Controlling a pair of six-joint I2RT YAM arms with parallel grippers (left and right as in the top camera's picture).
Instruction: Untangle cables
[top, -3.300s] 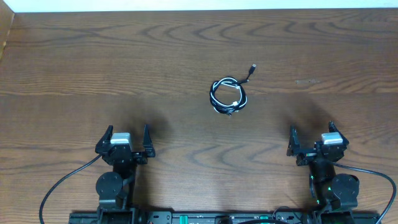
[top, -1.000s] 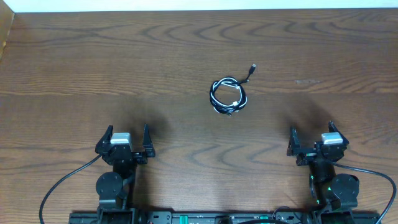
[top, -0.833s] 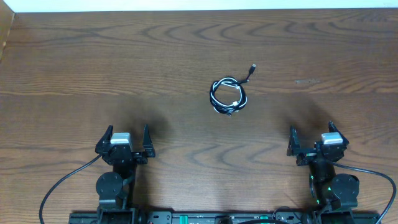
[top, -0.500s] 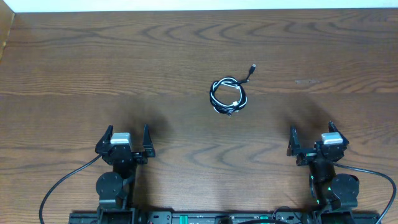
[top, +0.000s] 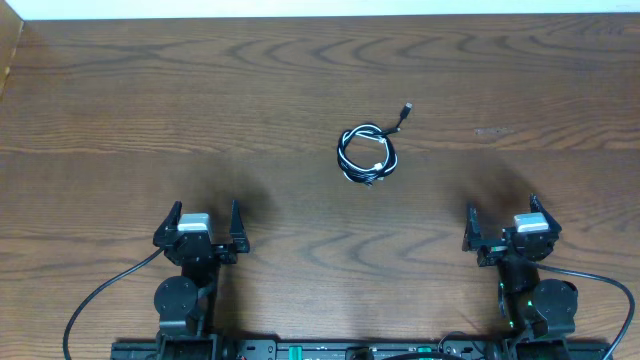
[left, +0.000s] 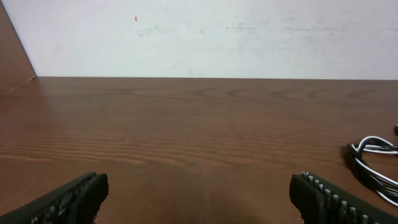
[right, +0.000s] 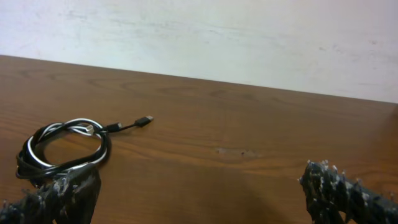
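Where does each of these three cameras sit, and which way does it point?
Overhead: fixed above the table, looking straight down; shows left gripper, right gripper and the coiled cables beyond them.
Left wrist: low on the left arm, facing forward across the table to a pale wall; own fingers in the bottom corners.
Right wrist: likewise on the right arm; own fingers in the bottom corners.
Shared: both wrist views catch the cables, at the right edge in one, left in the other.
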